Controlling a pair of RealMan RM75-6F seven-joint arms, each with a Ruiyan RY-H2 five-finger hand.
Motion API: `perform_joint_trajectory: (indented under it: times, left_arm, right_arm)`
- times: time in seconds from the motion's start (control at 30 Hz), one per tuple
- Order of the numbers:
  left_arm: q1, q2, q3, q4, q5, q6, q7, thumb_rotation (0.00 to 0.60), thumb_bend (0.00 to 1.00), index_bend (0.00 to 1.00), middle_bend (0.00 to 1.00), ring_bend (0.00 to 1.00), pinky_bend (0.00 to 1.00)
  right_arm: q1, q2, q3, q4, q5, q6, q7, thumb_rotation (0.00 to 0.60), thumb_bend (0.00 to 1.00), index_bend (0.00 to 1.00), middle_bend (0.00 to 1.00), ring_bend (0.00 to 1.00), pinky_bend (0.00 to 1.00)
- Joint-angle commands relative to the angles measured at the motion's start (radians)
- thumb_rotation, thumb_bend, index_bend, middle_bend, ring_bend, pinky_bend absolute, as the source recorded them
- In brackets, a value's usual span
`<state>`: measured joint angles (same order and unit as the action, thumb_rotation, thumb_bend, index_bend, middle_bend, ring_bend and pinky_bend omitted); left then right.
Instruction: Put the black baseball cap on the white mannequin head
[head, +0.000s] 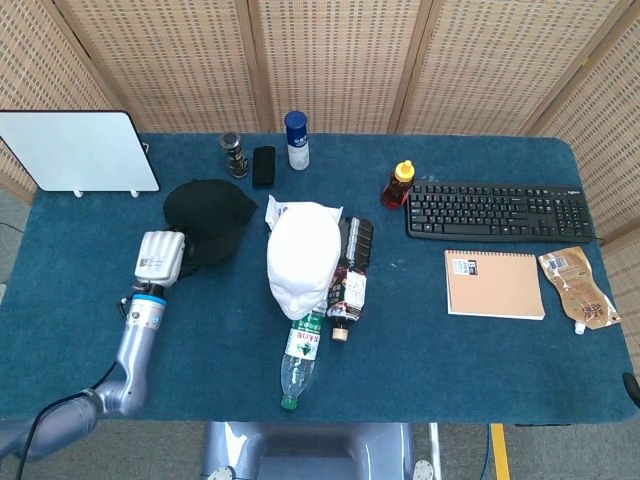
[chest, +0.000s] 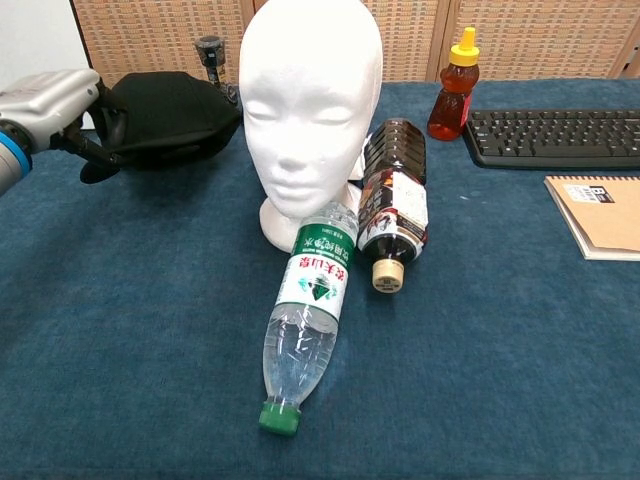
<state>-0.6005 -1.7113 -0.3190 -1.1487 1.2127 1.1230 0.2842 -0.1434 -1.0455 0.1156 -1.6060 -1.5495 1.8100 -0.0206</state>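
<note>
The black baseball cap (head: 208, 215) (chest: 170, 115) hangs left of the white mannequin head (head: 302, 258) (chest: 310, 100), which stands upright mid-table. My left hand (head: 160, 258) (chest: 55, 100) grips the cap at its left edge, fingers curled into the fabric. In the chest view the cap looks raised a little off the blue cloth and nearly touches the mannequin's side. The right hand shows in neither view.
A clear water bottle (head: 302, 355) and a dark bottle (head: 350, 270) lie in front of and beside the mannequin. Behind are a white board (head: 80, 150), spray can (head: 296, 140) and phone (head: 263, 165). Honey bottle (head: 398, 184), keyboard (head: 498, 211) and notebook (head: 495, 284) sit at right.
</note>
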Motion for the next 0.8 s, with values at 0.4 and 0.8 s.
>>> perform_joint_trajectory:
  times: [0.4, 0.8]
  left_arm:
    - [0.017, 0.236, 0.026, -0.227, 0.149, 0.12, 0.023, 0.6, 0.59, 0.71, 0.51, 0.45, 0.73]
    - [-0.035, 0.435, 0.019, -0.383, 0.264, 0.119, 0.091, 0.6, 0.6, 0.72, 0.51, 0.45, 0.73]
  right_arm:
    - [-0.001, -0.007, 0.005, 0.011, -0.01, 0.014, 0.018, 0.6, 0.23, 0.4, 0.46, 0.5, 0.58]
    - [0.004, 0.0, -0.018, -0.001, -0.022, -0.022, 0.038, 0.6, 0.23, 0.4, 0.46, 0.5, 0.58]
